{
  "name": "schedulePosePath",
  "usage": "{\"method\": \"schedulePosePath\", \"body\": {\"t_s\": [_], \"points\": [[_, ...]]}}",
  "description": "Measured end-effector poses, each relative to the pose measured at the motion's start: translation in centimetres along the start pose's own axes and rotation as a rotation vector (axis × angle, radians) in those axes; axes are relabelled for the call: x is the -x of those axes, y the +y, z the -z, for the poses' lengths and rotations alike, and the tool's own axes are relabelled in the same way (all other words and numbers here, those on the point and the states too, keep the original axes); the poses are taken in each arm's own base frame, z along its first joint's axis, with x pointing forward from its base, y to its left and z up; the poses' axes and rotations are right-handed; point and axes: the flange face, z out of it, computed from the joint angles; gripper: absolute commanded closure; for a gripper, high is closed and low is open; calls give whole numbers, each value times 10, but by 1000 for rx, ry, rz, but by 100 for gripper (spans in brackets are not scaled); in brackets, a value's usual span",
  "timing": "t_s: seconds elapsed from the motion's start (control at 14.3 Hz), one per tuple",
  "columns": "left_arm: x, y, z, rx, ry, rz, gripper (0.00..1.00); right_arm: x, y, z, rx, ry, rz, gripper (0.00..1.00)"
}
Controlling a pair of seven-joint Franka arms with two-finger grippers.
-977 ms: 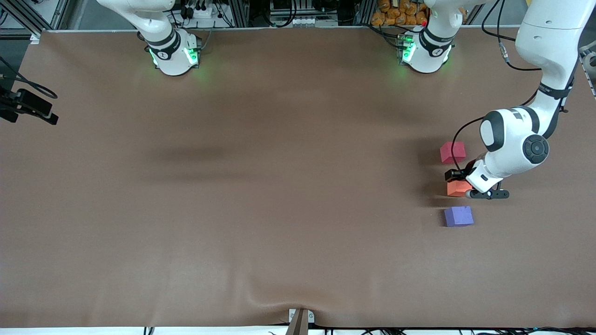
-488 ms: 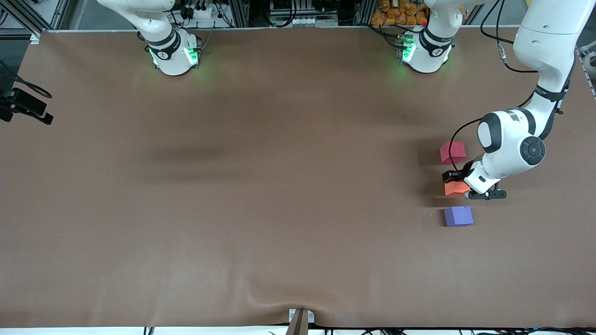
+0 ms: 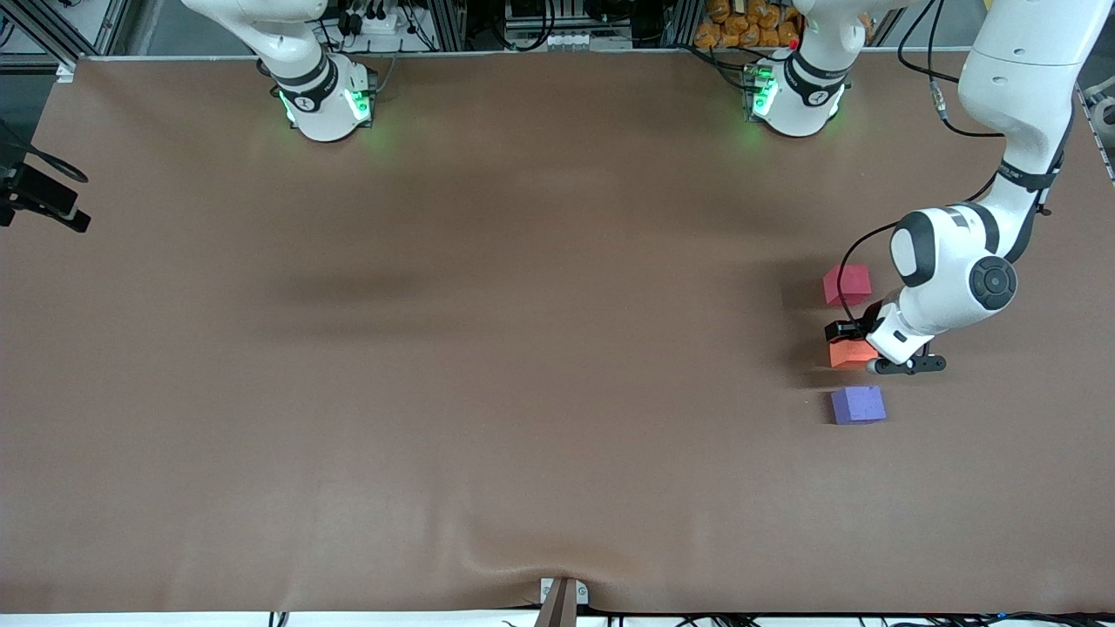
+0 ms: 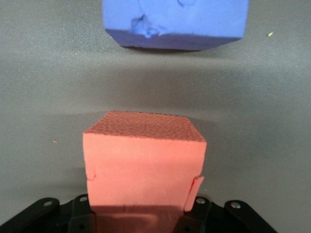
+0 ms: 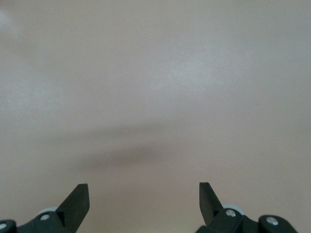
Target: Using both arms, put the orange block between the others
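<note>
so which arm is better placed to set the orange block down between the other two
Left. The left gripper is shut on the orange block, between the red cube and purple cube.

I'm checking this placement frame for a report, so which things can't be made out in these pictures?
- Front view: the left gripper, shut on the bright-orange foam cube, is largely hidden by its own white wrist; whether the cube touches the brown table can't be told.
- Left wrist view: the purple-blue foam cube is cut off by the edge.
- The pinkish-red foam cube appears only in the front view.
- Right wrist view: the open right gripper shows only its tips.
</note>
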Motion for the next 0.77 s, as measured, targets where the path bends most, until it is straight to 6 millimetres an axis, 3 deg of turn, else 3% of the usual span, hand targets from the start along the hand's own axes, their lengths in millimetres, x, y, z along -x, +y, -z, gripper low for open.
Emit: {"method": "schedulePosePath", "body": {"t_s": [0.28,0.42,0.56,0.77], "points": [[-7,4,9,1,26,-7,0,0,0,0,0,0,0,0],[-19,11,30,3,65,-18,0,0,0,0,0,1,0,0],[-30,20,68,8,77,-33,0,0,0,0,0,1,0,0],[-39,32,154,11,84,-53,0,0,0,1,0,1,0,0]]}}
